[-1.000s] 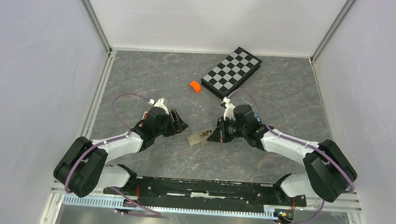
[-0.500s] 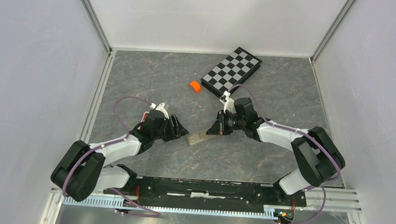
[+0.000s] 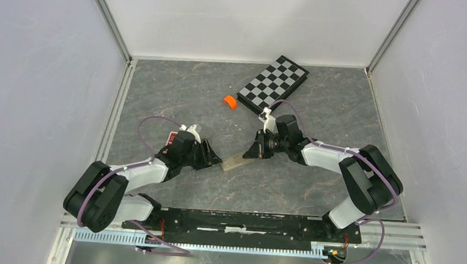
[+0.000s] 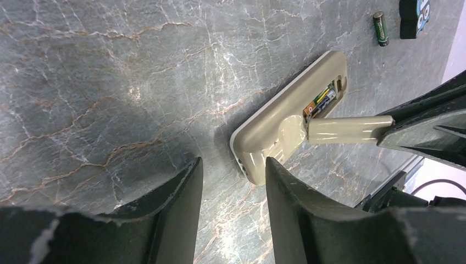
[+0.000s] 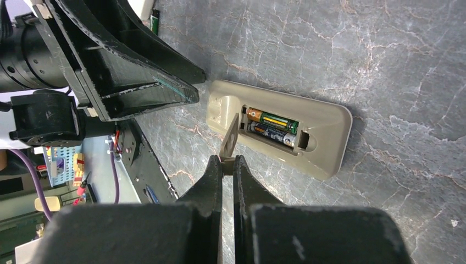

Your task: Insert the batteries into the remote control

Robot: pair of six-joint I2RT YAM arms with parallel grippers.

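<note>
Both batteries (image 5: 272,125) sit inside the remote (image 5: 324,137) on the counter (image 5: 395,60). The right end effector (image 5: 224,163) pinches the cover (image 5: 230,137), likely to close it. The left end effector (image 4: 233,168) is spread, bracing the remote's end.

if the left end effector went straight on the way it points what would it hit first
Probably the remote: its near end lies ahead of the open left end effector, with the battery cover held by the right end effector beyond it. Height is unclear.
</note>
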